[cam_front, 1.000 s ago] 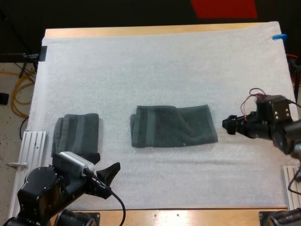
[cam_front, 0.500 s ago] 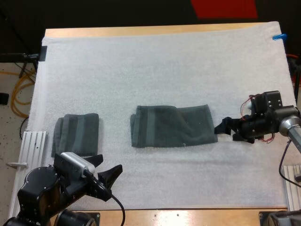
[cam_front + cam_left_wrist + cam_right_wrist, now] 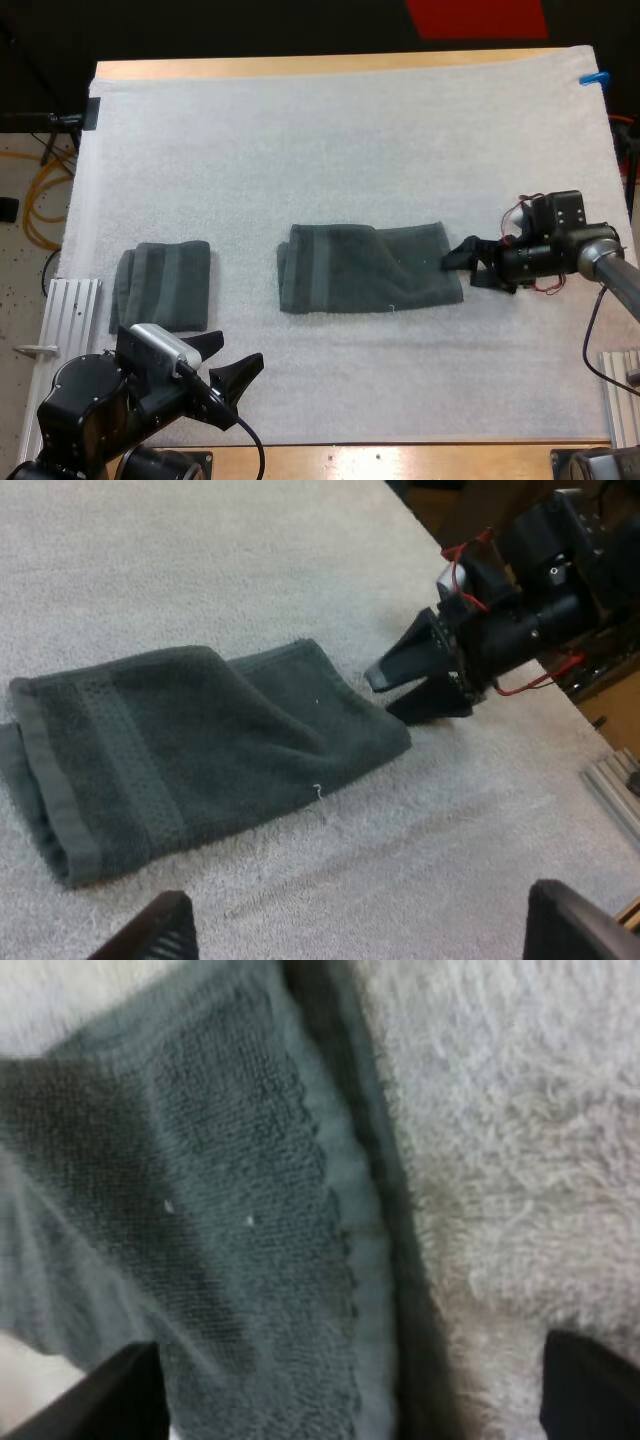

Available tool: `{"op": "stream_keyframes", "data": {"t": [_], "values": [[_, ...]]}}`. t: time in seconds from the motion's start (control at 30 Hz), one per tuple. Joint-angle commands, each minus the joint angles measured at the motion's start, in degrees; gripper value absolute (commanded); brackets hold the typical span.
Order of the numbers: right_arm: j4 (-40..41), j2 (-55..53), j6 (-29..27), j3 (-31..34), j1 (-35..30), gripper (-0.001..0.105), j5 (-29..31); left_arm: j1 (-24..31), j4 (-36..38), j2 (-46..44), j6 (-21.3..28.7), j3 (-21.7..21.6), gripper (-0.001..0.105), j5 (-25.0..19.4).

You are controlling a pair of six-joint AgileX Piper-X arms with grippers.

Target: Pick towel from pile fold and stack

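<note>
Dark grey-green terry cloth lies in two places on the white fleecy mat (image 3: 330,130) that covers the wooden table (image 3: 300,66). A half-folded dark grey-green towel (image 3: 365,268) lies flat near the middle, and a smaller folded stack (image 3: 163,287) sits well apart from it toward the mat's left side. The black two-fingered right gripper (image 3: 462,264) is low at the half-folded towel's right short edge. Its fingers stand apart with the hemmed border between them, so it is open and not clamped on the cloth; the right wrist view shows the thick hem running between the two fingertips. The black two-fingered left gripper (image 3: 228,357) hangs near the mat's front edge, just in front of the folded stack, with its fingers spread and nothing between them. The step in hand looks like the second fold, with the right arm lined up to take the free end. The next move seems to call for closing on every layer at that border, lifting only slightly, and carrying the end across to the opposite hem so the edges meet squarely. A shallow bite could catch only the top layer and let the fold open, so the fingers probably need to reach further over the hem first. After that, the finished piece would go onto the folded stack.
</note>
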Motion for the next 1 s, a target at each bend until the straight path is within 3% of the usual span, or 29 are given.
{"op": "stream_keyframes", "data": {"t": [0.0, 0.3, 0.57, 0.6, 0.7, 0.77, 0.8, 0.9, 0.97], "values": [[-1.04, 0.91, 0.62, -0.19, 0.03, 0.075, -1.0, 0.08, -0.02, -0.13, -0.4, -0.32, 0.065, 0.38], [-2.24, 6.52, 2.49, -0.44, 4.46, 0.073, -4.98, 0.08, -0.02, -0.13, -0.79, -0.32, 0.065, 0.38], [-4.1, 6.53, 4.4, -0.42, 7.29, 0.069, -1.78, 0.08, -0.02, -0.13, -1.63, -0.32, 0.065, 0.38], [-3.96, 6.53, 4.4, -0.42, 7.29, 0.066, -1.46, 0.08, -0.02, -0.13, -1.63, -0.32, 0.065, 0.38], [-3.39, 6.32, 4.03, -0.42, 7.16, 0.04, 1.23, 0.08, -0.02, -0.13, -1.63, -0.32, 0.065, 0.38], [-3.11, 6.36, 3.86, -0.42, 7.16, 0.012, 2.03, 0.08, -0.02, -0.13, -1.63, -0.32, 0.065, 0.38], [-3.13, 6.23, 3.86, -0.42, 7.16, 0.005, 2.21, 0.08, -0.02, -0.13, -1.63, -0.32, 0.065, 0.38], [-1.72, 4.79, 2.9, -0.42, 7.16, 0.001, 5.3, 0.08, -0.02, -0.13, -1.63, -0.32, 0.065, 0.38], [1.26, 2.14, -0.22, -0.42, 7.16, 0.001, 12.02, 0.08, -0.02, -0.13, -1.63, -0.32, 0.065, 0.38]]}}
